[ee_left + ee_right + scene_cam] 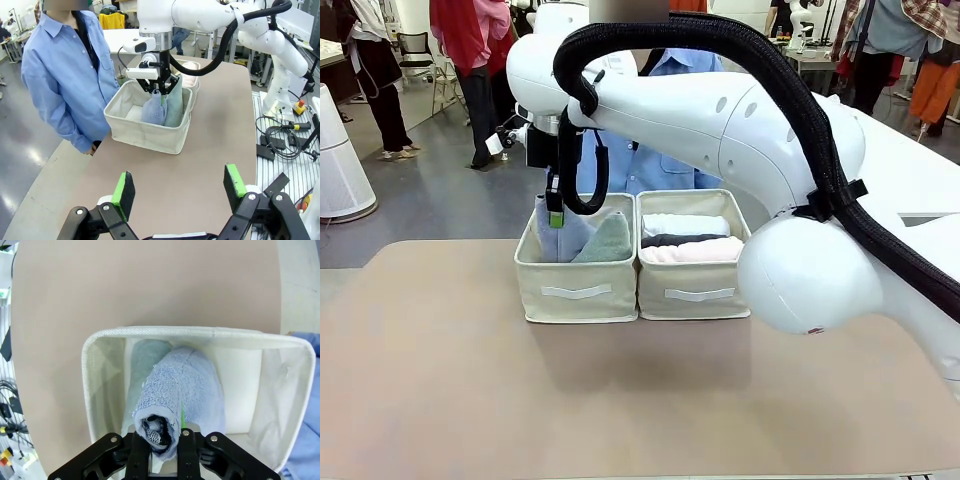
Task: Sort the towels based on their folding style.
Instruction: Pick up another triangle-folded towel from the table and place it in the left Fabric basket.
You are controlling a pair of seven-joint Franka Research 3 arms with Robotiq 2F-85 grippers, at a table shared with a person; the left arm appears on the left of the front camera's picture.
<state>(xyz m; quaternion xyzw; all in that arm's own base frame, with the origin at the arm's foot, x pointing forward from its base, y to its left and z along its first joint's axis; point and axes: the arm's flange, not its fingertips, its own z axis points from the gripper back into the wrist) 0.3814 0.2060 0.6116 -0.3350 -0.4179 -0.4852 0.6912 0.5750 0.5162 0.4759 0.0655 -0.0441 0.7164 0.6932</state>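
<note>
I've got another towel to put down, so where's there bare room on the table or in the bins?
Bare table runs in front of both bins and to their left. The left bin has floor free beside the green towel and blue towel, though the right claw is there. The right bin is packed.

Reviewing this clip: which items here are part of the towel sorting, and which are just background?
Part of the job:
- lavender-blue towel, clamped by the right end effector
- sage-green towel beside it
- left bin
- right bin with white, dark grey and pink rolls

Just there:
- cables beside the table
- open left end effector
</note>
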